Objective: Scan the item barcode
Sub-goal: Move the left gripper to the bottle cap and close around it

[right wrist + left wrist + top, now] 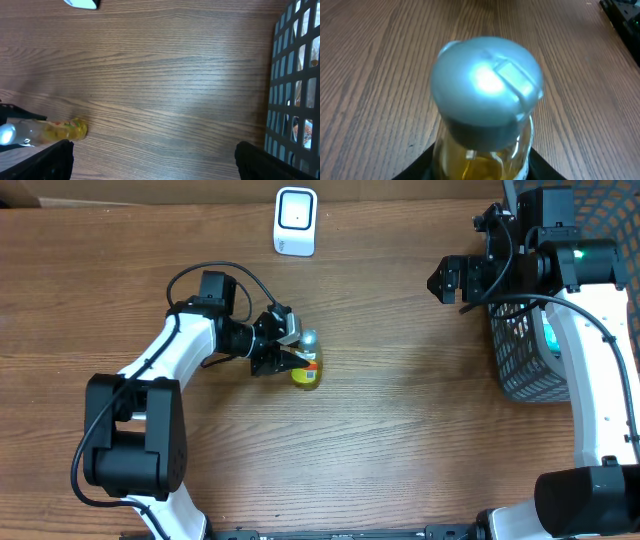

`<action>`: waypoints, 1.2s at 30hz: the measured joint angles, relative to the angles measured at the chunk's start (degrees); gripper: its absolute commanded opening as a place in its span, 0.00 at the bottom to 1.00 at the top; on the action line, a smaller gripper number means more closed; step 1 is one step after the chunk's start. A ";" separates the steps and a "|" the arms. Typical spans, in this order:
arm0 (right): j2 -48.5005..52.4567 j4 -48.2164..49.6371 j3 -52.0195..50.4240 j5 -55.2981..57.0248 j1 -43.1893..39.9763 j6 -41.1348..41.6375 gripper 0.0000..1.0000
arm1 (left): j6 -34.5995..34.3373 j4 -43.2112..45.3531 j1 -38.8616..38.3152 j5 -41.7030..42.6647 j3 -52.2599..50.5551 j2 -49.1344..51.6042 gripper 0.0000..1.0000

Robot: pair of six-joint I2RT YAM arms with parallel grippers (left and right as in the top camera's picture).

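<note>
Filling the left wrist view, the bottle (486,100) shows mostly its silver cap; its yellow body is cut off below. The left gripper (298,352) flanks it mid-table, but whether it is actually squeezing is unclear. The bottle seems upright, cap up. Farther right, the right gripper (437,282) gapes wide, holding nothing.

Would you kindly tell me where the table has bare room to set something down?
The table is bare between the bottle and the basket, below the right gripper, and between the scanner and the bottle. Crowded around the left gripper and by the basket.
</note>
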 measured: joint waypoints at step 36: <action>0.00 0.07 0.00 0.00 0.00 0.02 1.00 | -0.02 -0.20 -2.93 2.56 0.00 0.00 1.00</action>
